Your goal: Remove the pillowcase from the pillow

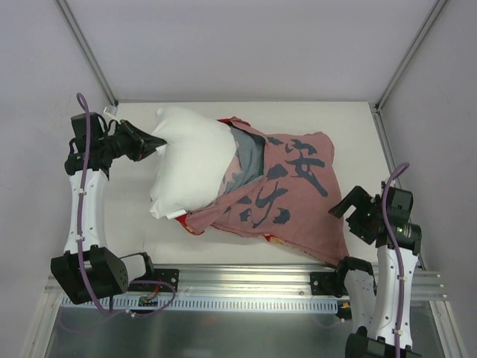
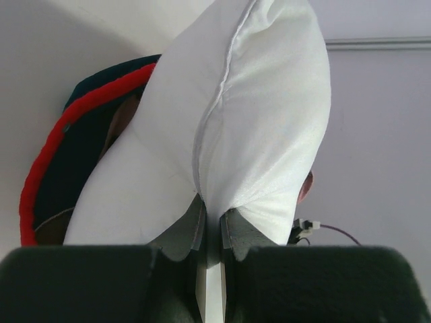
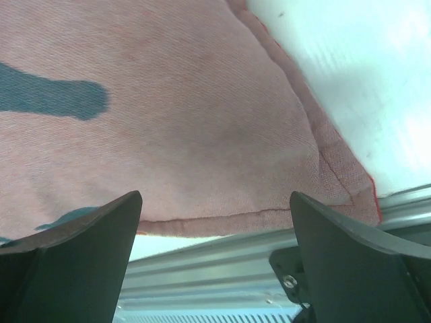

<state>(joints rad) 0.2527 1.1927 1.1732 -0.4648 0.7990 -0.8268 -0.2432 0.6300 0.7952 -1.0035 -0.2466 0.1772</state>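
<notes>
The plump white pillow (image 1: 190, 160) sticks halfway out of the dusty-pink pillowcase (image 1: 294, 198), which lies flat to its right with dark brush characters on top. My left gripper (image 1: 153, 143) is shut on the pillow's left edge; in the left wrist view the white pillow (image 2: 236, 128) bulges up from between the pinched jaws, with the red-trimmed mouth of the pillowcase (image 2: 47, 161) behind it. My right gripper (image 1: 350, 209) is open beside the pillowcase's near right corner. The right wrist view shows the pillowcase (image 3: 182, 121) hem lying between the wide-spread fingers (image 3: 87, 249), untouched.
An aluminium rail (image 1: 246, 280) runs along the table's near edge, close under the pillowcase's corner. White walls and frame posts (image 1: 86, 52) enclose the table on the left, back and right. Bare white tabletop (image 1: 350, 127) shows behind the cloth.
</notes>
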